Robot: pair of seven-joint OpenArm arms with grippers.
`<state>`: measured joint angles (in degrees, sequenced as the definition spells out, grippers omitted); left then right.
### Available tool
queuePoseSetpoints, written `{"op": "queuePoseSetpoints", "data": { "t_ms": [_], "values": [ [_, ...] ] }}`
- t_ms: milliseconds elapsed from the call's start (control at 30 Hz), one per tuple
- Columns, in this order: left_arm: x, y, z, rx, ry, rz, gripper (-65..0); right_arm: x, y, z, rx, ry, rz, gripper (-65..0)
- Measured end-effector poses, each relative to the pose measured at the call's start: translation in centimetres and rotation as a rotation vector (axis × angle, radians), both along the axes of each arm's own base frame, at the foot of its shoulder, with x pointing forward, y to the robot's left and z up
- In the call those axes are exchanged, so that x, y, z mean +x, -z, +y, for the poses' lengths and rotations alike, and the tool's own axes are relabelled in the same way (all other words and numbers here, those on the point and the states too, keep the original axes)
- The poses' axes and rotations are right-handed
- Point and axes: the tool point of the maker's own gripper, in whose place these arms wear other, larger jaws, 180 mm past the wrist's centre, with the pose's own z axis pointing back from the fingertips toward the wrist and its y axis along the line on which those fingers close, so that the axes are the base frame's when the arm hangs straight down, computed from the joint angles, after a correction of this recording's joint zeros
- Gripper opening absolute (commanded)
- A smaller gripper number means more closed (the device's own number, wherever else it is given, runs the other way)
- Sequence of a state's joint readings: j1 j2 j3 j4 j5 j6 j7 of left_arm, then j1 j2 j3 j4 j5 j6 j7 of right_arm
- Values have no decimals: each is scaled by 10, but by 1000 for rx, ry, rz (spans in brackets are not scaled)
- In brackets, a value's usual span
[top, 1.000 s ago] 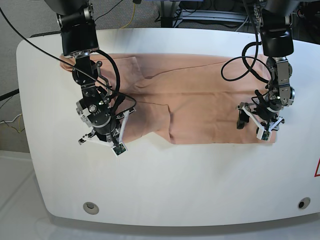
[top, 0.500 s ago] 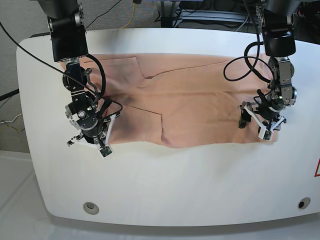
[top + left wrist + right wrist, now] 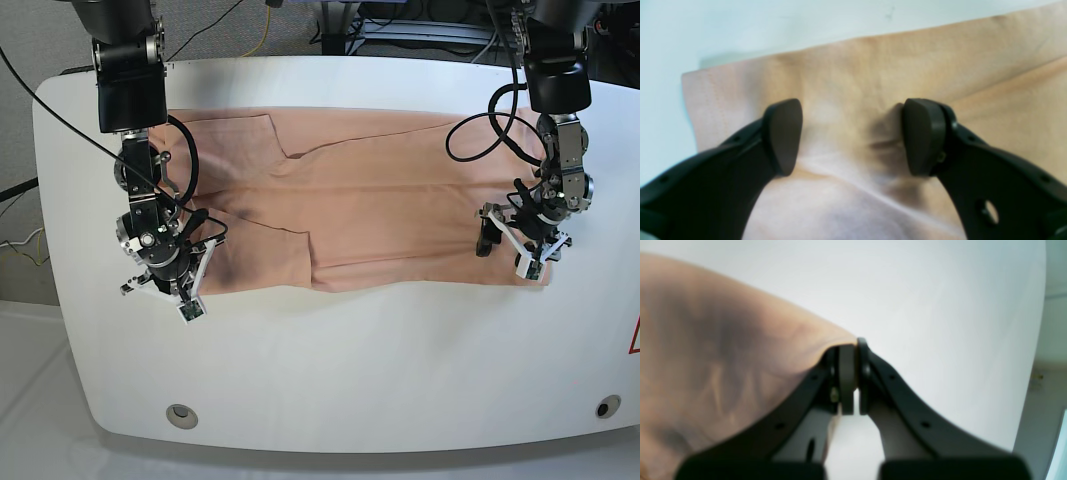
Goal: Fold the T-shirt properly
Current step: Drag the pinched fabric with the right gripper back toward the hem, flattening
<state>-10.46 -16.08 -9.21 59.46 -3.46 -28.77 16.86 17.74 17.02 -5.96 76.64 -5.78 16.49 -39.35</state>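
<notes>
In the base view, at the far left, a black cable [image 3: 65, 118] comes down in a slant and passes in front of the right arm [image 3: 140, 190]. The right claw [image 3: 856, 373] is narrow; in its wrist view the two fingers stand together, and the edge of the T-shirt [image 3: 400, 235] is pinched between them. From this grip the cloth spreads to the left side of that wrist view, and its edge makes a curve. Below this arm, near the front edge of the white worktop [image 3: 350, 380], there is a round fitting [image 3: 182, 416].

The T-shirt, of peach colour, lies wide across the back and middle part of the worktop, between and under the two arms. It has wrinkles, and one layer shows an edge with a corner left of the middle.

To the right, the left claw [image 3: 853, 136] is wide, with its fingers apart over the T-shirt, near its lower edge. Small folds are beside one finger. At this arm hangs a black cable loop [image 3: 447, 145]. A second round fitting [image 3: 608, 406] is at the front right.
</notes>
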Motion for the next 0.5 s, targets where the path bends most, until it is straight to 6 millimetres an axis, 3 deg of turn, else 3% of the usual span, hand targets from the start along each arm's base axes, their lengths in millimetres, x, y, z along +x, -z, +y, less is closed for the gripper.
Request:
{"op": "queuePoseSetpoints", "data": {
  "t_ms": [167, 500],
  "values": [
    [0, 0, 0, 0, 0, 0, -208, 10, -8, 0, 11, -13, -47, -650],
    [-1, 1, 0, -4, -1, -3, -209, 17, -2, -4, 22, -5, -46, -649]
  ]
}}
